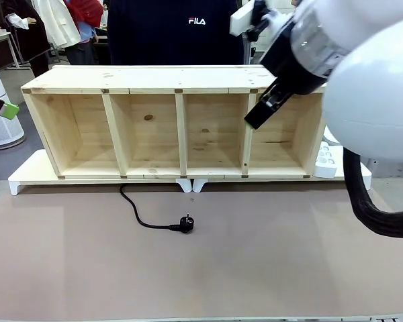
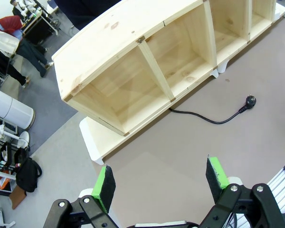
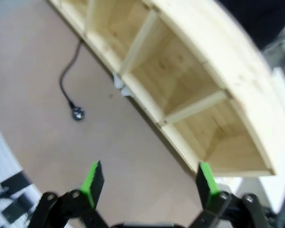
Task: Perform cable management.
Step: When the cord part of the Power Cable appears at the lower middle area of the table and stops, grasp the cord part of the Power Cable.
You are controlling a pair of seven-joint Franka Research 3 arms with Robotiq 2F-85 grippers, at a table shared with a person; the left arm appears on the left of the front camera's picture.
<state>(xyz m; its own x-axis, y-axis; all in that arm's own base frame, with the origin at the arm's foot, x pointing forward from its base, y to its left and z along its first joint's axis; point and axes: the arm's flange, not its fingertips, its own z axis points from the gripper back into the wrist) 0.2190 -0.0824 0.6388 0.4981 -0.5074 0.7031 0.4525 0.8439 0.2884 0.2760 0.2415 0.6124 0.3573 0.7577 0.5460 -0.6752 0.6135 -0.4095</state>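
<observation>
The cable [image 1: 138, 216] is a thin black cord lying loose on the brown table. It comes out from under the wooden shelf [image 1: 181, 80] and curves right to its plug [image 1: 186, 225]. The left wrist view shows the cable [image 2: 209, 118] and plug [image 2: 250, 100] far beyond my left gripper [image 2: 160, 180], which is open and holds nothing. My right gripper [image 3: 148, 183] is also open and bare, high above the table in front of the shelf [image 3: 194, 80]. From the front, the right gripper [image 1: 256, 117] hangs before the shelf's right compartment, and the left gripper [image 1: 5, 109] peeks in at the left edge.
The four-compartment shelf stands on white feet [image 1: 27, 176] across the far half of the table. A white power strip [image 1: 326, 159] lies at its right end. A person in a dark sweatshirt [image 1: 174, 30] stands behind it. The brown tabletop [image 1: 269, 255] stretches wide in front.
</observation>
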